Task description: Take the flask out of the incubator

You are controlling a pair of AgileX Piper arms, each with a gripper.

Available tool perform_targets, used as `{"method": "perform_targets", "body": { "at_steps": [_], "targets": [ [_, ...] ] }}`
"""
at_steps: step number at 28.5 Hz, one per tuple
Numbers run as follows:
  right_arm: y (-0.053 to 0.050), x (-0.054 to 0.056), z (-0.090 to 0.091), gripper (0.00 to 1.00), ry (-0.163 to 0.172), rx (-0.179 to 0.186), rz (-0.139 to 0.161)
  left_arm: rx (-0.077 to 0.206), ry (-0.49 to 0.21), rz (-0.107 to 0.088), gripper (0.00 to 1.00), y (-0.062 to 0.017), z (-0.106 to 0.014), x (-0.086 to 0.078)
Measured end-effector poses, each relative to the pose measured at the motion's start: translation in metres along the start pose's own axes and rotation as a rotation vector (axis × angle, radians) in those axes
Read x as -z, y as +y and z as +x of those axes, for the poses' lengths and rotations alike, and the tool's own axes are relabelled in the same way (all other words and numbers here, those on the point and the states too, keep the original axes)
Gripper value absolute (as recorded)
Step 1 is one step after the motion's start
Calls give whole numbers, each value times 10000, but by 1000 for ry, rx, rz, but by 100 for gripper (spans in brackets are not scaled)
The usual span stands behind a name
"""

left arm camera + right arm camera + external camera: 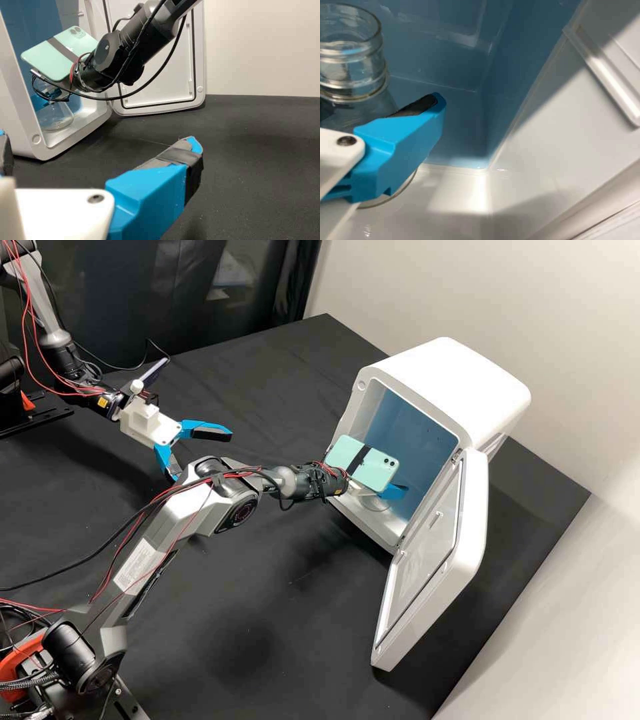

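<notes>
Right gripper (pixel 387 495) (grip impossible to tell) sat by the neck of the glass conical flask (pixel 350 50) inside the incubator (pixel 440 373) at three o'clock. Light, slick and fragile, it likely wanted a neck hold; left gripper (pixel 203 455) hung released.

Centre right in the high view: my right gripper (pixel 395 493), inside the incubator (pixel 467 393), is largely hidden behind the mint-green phone (pixel 363 463) strapped to my wrist. The flask (pixel 377 501) shows only as a glassy sliver beneath the phone, and the right wrist view's edge cuts off its body. Left of centre, my right arm (pixel 220 500) partly covers the lower finger of my left gripper (pixel 197 450).
</notes>
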Motion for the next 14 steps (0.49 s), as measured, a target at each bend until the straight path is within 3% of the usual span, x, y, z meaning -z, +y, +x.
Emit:
{"method": "perform_targets", "body": {
  "at_steps": [6, 8, 9, 12, 14],
  "targets": [
    [-5, -34, -58, 0, 7, 10, 34, 0, 0, 0, 100, 0, 0, 0],
    [39, -68, -113, 0, 12, 15, 39, 0, 0, 0, 100, 0, 0, 0],
    [104, -103, -166, 0, 14, 15, 67, 0, 0, 0, 100, 0, 0, 0],
    [300, -150, -291, 0, 28, -9, 109, 0, 0, 0, 100, 0, 0, 0],
    [482, -169, -405, 0, 54, -58, 140, 0, 0, 0, 100, 0, 0, 0]
  ]
}}
